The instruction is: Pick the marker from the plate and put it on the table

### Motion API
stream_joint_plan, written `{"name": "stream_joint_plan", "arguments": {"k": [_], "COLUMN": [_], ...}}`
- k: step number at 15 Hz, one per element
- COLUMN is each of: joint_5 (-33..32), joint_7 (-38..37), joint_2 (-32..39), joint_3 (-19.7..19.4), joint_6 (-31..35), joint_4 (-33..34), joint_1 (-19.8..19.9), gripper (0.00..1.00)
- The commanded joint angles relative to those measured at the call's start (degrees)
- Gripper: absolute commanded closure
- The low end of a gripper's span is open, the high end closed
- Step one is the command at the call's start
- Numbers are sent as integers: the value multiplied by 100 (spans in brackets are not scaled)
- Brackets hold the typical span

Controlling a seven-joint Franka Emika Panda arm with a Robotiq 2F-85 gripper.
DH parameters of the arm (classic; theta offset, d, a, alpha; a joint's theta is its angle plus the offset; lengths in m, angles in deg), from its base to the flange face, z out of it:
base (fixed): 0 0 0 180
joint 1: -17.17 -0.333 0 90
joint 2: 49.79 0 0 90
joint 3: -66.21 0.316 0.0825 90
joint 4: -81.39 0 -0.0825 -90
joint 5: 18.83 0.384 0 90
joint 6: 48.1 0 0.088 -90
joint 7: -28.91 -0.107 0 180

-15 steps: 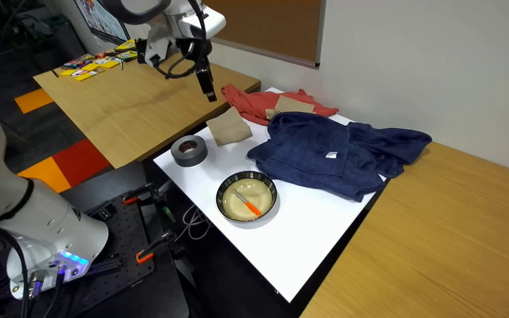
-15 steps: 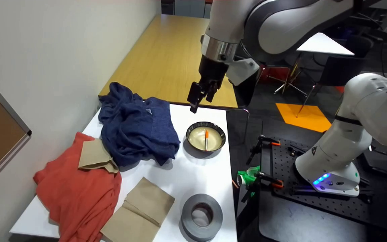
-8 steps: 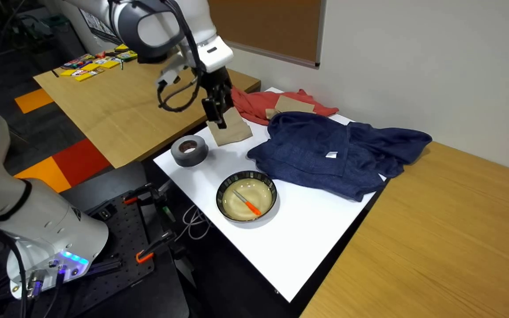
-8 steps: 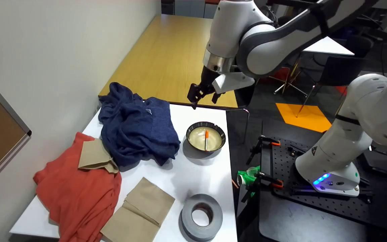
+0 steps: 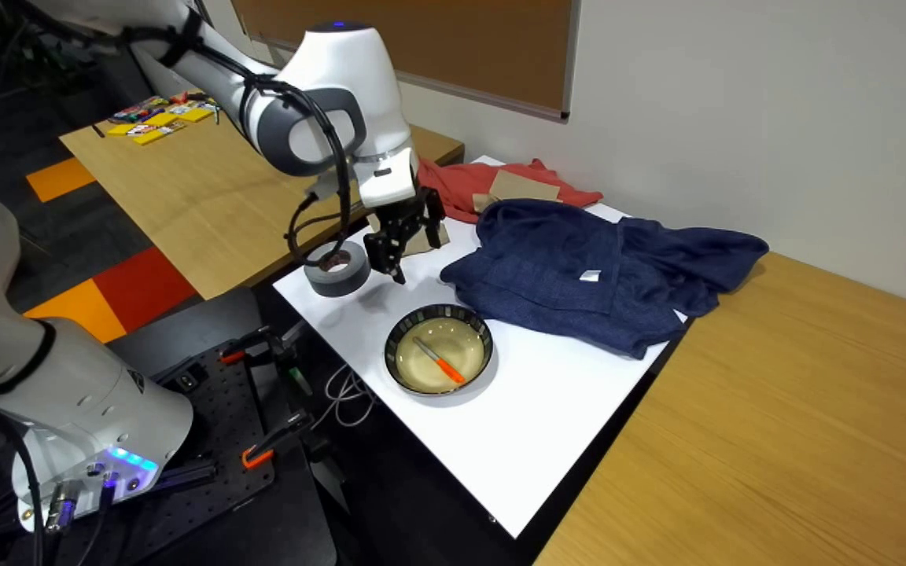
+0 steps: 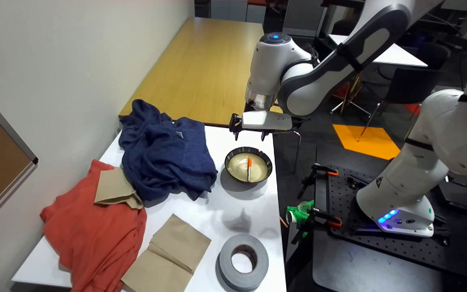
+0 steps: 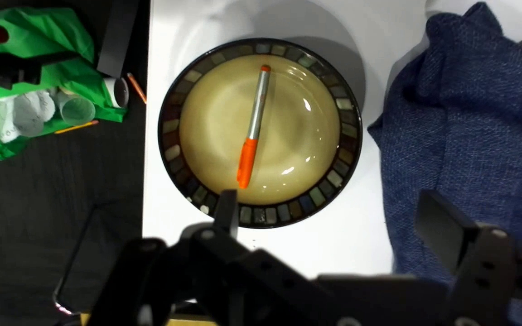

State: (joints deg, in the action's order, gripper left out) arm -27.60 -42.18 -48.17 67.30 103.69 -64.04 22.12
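Note:
The marker, with an orange cap and a silver-grey barrel, lies inside the plate in both exterior views [image 5: 439,361] [image 6: 249,169] and in the wrist view [image 7: 255,122]. The plate [image 5: 465,339] [image 6: 238,165] [image 7: 306,122] is round, tan inside, with a dark tiled rim. It stands on the white table [image 5: 532,440] [image 6: 233,215] near its edge. My gripper [image 5: 417,259] [image 6: 249,138] is open and empty, above the table and beside the plate. In the wrist view its spread fingers [image 7: 329,199] show; the left fingertip overlaps the plate's rim, the right one the blue cloth.
A dark blue cloth [image 5: 555,267] [image 7: 469,127] lies close to the plate. A grey tape roll [image 5: 339,281] [image 6: 262,259], brown paper [image 6: 168,259] and a red cloth [image 6: 95,227] lie on the table. A green bag [image 7: 61,68] is below the table's edge.
My gripper has come down and turned, and is closer to the plate. Its fingers stay apart. The marker and the plate have not moved.

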Motion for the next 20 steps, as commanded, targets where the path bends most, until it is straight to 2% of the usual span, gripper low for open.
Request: {"name": "stream_joint_plan", "arguments": {"k": [1, 5, 8, 12, 15, 20], "joint_5": [-413, -629, -627, -223, 295, 1126], "joint_7": [-1193, -1805, -1816, -1493, -1224, -571], "joint_2": [503, 1061, 1515, 2088, 2418, 2733], "joint_3": [-348, -770, -1103, -1483, -1510, -1394], "joint_6": [406, 830, 1507, 2233, 2512, 2633], "joint_4": [21, 20, 22, 65, 107, 211], "joint_1": [-142, -388, -669, -1107, -1232, -1208], "gripper": [0, 0, 0, 0, 0, 0]}}
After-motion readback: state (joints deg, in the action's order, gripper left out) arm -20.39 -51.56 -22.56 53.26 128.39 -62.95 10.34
